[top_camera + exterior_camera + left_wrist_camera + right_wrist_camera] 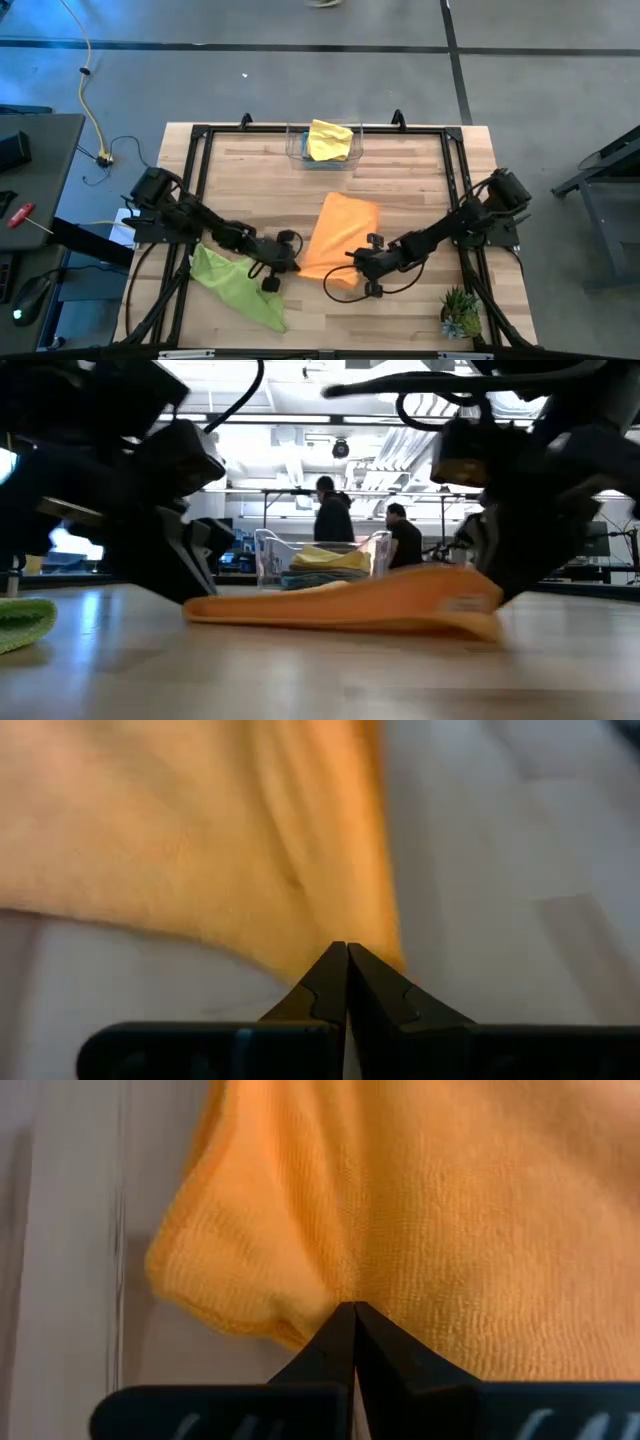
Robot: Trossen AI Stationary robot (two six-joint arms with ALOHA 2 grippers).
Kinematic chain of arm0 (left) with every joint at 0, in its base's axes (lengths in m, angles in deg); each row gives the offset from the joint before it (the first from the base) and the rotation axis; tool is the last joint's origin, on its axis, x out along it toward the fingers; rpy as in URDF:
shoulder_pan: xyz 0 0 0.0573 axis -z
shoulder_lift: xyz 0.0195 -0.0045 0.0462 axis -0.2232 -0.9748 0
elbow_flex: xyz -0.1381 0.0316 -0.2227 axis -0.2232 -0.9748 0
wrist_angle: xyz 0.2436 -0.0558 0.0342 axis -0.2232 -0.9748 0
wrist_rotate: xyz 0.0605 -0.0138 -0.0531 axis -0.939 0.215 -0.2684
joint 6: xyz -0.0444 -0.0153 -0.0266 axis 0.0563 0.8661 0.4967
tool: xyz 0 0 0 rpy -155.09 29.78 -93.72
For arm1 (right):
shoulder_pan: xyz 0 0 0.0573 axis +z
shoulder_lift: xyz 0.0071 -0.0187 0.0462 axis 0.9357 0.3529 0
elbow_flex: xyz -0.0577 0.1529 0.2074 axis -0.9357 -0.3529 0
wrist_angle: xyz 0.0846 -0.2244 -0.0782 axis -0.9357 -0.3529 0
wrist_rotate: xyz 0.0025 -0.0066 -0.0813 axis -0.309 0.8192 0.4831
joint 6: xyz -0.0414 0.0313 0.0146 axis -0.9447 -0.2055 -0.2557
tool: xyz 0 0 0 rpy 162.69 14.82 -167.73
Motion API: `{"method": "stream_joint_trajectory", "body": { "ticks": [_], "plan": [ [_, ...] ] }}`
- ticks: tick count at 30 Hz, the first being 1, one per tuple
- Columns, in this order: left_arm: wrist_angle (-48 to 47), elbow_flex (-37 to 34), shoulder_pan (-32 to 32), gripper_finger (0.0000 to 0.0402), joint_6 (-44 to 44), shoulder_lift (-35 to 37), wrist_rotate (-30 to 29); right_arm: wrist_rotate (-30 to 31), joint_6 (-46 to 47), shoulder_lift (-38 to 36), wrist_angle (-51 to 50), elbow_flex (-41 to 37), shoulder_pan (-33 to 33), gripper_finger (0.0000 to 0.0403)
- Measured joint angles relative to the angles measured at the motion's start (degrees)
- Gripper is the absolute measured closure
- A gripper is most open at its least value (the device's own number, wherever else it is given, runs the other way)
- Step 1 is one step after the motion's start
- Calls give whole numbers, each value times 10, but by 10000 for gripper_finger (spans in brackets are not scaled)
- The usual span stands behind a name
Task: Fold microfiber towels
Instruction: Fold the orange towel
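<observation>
Grey concrete floor surrounds the wooden table in the high view, with a yellow cable trailing off at the left. We see an orange towel lying near the table's middle, folded over. Our left gripper sits at its near left corner and our right gripper at its near right corner. A lime towel lies crumpled beside the left arm, toward the near left edge. At the far edge a clear bin holds a yellow towel. A small spiky plant stands at the near right corner.

From the low view, the orange towel's near edge is held up between the grippers, with both dark arms looming over it and blocking much of the room. The bin shows behind it, towels stacked inside, and two people stand farther back. The lime towel peeks in at the left edge.

Through the left wrist view, our left gripper has its fingers pressed fully together, the tips pinching the edge of the orange towel.

Through the right wrist view, our right gripper is likewise closed tight, its tips nipping the orange towel close to a rounded folded corner, with bare wood alongside.
</observation>
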Motion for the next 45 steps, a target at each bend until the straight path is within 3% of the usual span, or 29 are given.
{"method": "stream_joint_trajectory", "body": {
  "ticks": [5,10,14,18,26,34,40,45],
  "plan": [
    [56,23,30,401,49,-46,-9,-33,-33,-46,-89,-4,1,403],
    [58,80,44,402,17,-94,-21,-2,-30,-109,-147,-4,3,403],
    [24,87,42,401,-29,-69,-23,30,29,-137,-152,-3,27,390],
    [-25,88,49,392,-106,-21,-58,60,50,-137,-138,-3,74,339],
    [-46,115,89,310,-310,-41,-121,110,79,-133,-130,-3,117,234],
    [-98,165,84,240,-368,-72,-155,114,75,-133,-123,-3,117,219],
    [-117,189,77,244,-402,-99,-158,114,74,-133,-123,-3,117,219],
    [-122,200,72,290,-407,-105,-154,109,73,-133,-117,-3,117,219]
  ]
}}
